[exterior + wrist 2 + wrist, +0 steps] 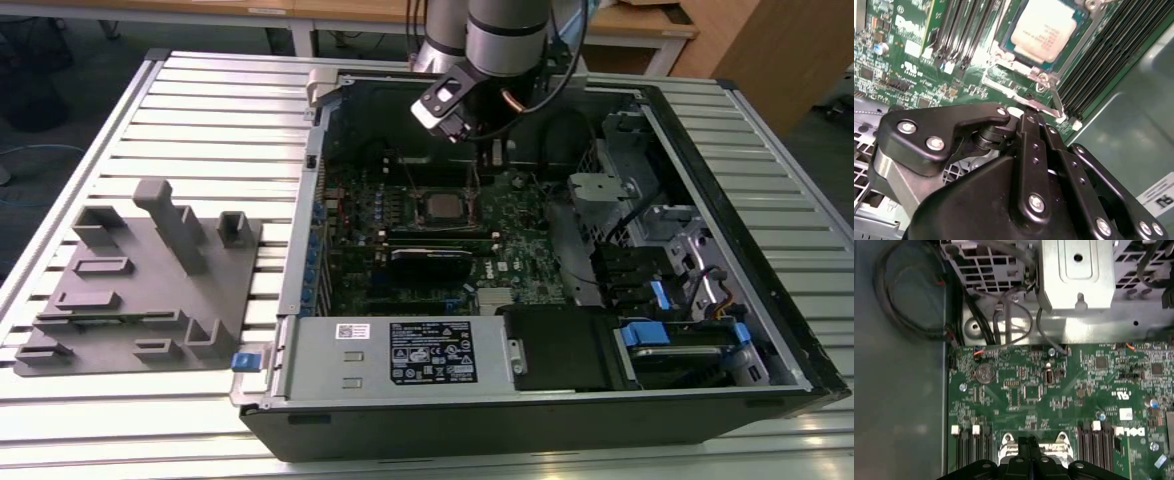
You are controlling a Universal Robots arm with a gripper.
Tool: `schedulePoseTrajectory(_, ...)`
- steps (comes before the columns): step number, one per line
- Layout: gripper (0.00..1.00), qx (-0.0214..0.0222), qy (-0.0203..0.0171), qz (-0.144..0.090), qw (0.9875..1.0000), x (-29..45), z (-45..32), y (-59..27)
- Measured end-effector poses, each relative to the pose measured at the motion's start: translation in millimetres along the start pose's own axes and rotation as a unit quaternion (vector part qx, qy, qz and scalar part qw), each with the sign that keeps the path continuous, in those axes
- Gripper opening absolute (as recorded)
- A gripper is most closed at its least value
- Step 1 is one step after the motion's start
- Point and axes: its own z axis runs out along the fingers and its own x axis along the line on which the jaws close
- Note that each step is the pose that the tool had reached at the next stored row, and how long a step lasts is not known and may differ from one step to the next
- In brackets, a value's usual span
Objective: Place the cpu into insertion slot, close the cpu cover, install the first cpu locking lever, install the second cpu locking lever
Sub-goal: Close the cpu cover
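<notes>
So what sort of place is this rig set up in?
Probably a lab or workshop bench: an open computer case lies on a slatted metal table, a grey fixture block sits beside it, and wooden desks stand behind.

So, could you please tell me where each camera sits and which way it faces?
Exterior view: off the arm, above the table, looking down into the open computer case; the arm and gripper reach inside.
Second wrist view: on the arm, looking past the gripper at the cpu and board.
First wrist view: on the arm, facing the board and a metal cage past the gripper.
Shared: both wrist views show gripper and board; the exterior and second wrist views show the cpu.
</notes>
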Motion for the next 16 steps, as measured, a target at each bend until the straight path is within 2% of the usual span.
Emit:
schedulePoseTrajectory(4,0.11,-0.0043,0.0023,0.002,1.0000,0.3,-0.8,-8.7)
schedulePoseTrajectory(13,0.11,-0.0041,0.0022,0.002,1.0000,0.3,-0.9,-9.7)
schedulePoseTrajectory(14,0.11,-0.0015,0.0022,0.002,1.0000,0.3,-0.7,-9.7)
schedulePoseTrajectory(16,0.11,0.0091,0.0016,0.003,1.0000,0.3,-0.4,-9.7)
